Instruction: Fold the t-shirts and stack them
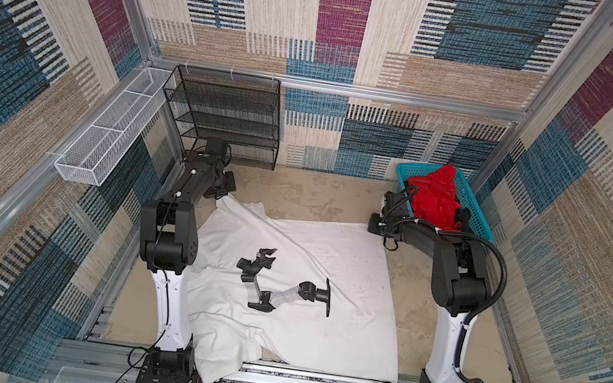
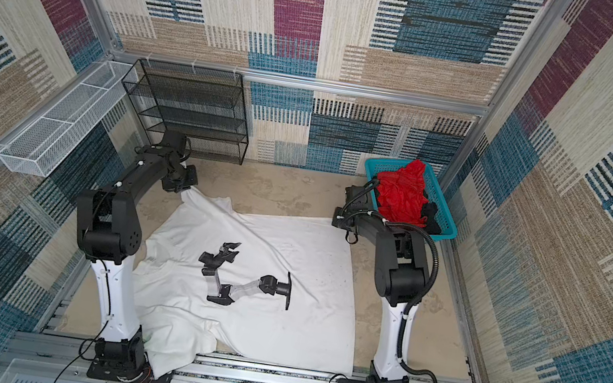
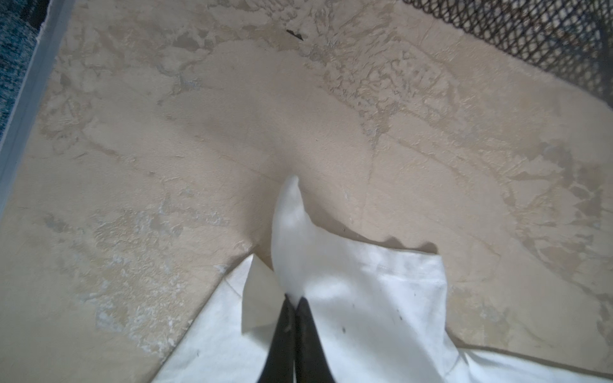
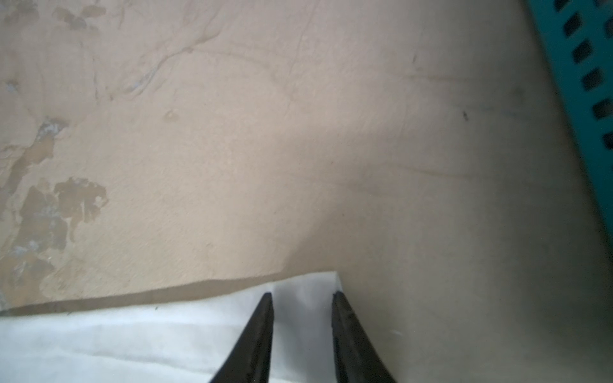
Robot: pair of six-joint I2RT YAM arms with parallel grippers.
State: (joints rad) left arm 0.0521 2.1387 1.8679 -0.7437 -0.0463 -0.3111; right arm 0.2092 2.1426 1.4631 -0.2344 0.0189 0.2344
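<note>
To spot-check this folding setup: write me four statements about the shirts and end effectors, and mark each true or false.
1. The white t-shirt lies spread on the table with its print facing up. True.
2. The red t-shirt lies folded on the table. False: it sits crumpled in the turquoise basket.
3. The left end effector is shut on a bit of the white t-shirt. True.
4. The right end effector is clamped fully shut. False: its jaws stand apart, one on each side of the shirt's corner.
</note>
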